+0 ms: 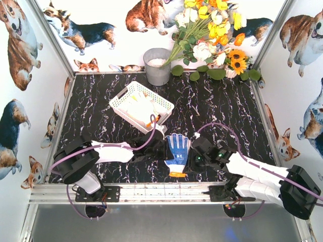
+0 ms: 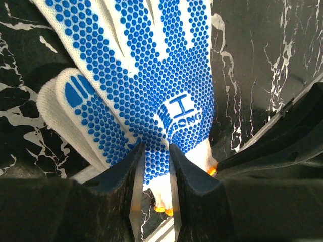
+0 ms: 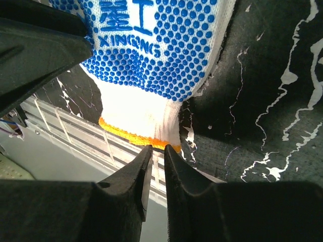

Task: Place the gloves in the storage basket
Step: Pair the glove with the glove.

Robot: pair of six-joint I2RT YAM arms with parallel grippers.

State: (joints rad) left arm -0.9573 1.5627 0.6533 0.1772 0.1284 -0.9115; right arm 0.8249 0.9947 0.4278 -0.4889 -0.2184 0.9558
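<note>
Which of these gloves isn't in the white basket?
The white knit glove with blue-dotted palm and orange cuff: it lies on the black marbled table, while the plain cream gloves sit inside the white lattice plastic basket.

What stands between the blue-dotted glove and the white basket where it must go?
Nothing but the left arm blocks the way. Between the blue-dotted glove and the white basket lie the left arm's black wrist and purple cable, over the black marble table. The left arm's purple cable arches close to the basket's near corner, so it may brush a lifted glove.
</note>
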